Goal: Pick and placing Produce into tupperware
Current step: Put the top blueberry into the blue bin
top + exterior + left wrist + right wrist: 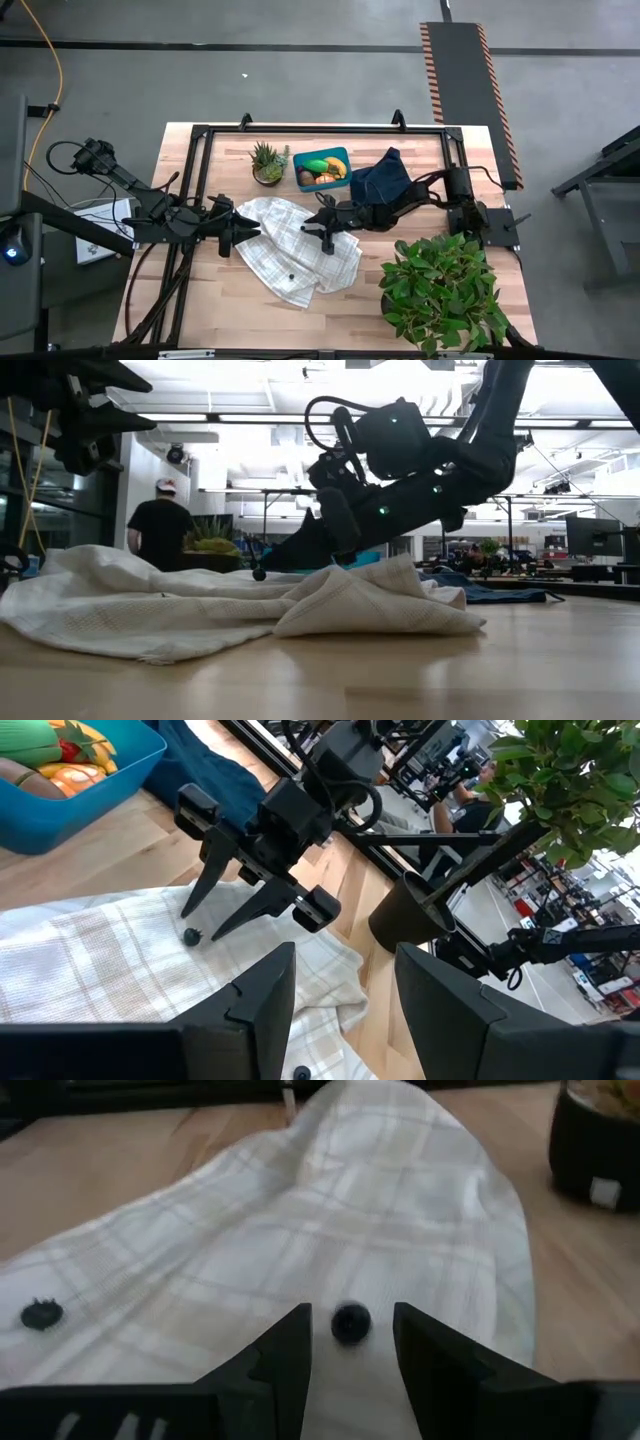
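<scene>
The teal tupperware stands at the table's far side with produce inside: green, orange and yellow pieces. A white checked cloth lies spread mid-table. A tiny dark berry rests on the cloth, and my right gripper stands open over it, one fingertip on either side of the berry and apart from it. A second berry lies farther off on the cloth. My left gripper hangs open above the cloth's left edge with nothing between its fingers.
A small spiky potted plant stands left of the tupperware, and a navy cloth lies to its right. A big leafy plant in a dark pot fills the near right corner. A person stands in the room beyond.
</scene>
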